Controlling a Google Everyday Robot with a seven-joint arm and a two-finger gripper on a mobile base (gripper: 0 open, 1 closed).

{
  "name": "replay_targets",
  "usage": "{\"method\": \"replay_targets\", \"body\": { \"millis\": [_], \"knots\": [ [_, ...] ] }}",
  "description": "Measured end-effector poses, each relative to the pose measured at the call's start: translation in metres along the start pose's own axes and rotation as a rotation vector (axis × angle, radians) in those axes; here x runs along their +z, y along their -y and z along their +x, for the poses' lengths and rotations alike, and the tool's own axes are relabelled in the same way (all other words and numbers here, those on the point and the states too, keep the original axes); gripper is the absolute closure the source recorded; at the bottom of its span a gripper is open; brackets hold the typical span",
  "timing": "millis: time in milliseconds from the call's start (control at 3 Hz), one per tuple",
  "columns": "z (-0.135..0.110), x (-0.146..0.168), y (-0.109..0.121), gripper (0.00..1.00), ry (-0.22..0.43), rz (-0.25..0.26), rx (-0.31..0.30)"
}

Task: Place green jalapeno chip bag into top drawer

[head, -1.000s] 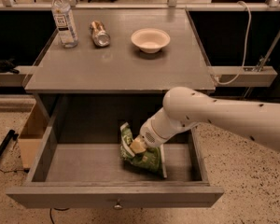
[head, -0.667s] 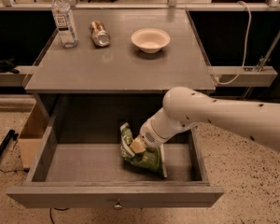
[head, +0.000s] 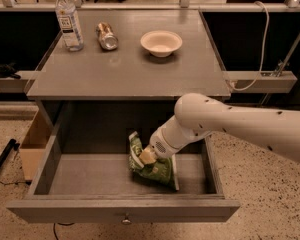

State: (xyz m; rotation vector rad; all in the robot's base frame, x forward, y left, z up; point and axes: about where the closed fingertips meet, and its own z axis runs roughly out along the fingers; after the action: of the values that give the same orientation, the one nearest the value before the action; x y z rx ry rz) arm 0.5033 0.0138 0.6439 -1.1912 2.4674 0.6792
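Green jalapeno chip bag [head: 160, 173] lies on the floor of the open top drawer [head: 90, 210], right of centre. It looks light, crinkly and crushable, best pinched at a sealed edge. Its long axis seems to run back-left to front-right. The gripper [head: 147, 156] sits on its back end; whether it is grasping or has released, I cannot tell.

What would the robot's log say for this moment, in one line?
drawer: top drawer open | bag: green jalapeno chip bag lying inside, right of middle | pincer: down in drawer, at bag's left end
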Motion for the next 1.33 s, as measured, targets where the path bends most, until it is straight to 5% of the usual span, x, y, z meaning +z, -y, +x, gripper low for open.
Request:
{"method": "replay_targets", "body": {
  "millis": [333,1333],
  "knots": [
    [0.000,0.000,0.000,0.04,0.000,0.000,0.000],
    [0.003,-0.027,-0.004,0.00,0.007,0.022,0.008]
  ]
}}
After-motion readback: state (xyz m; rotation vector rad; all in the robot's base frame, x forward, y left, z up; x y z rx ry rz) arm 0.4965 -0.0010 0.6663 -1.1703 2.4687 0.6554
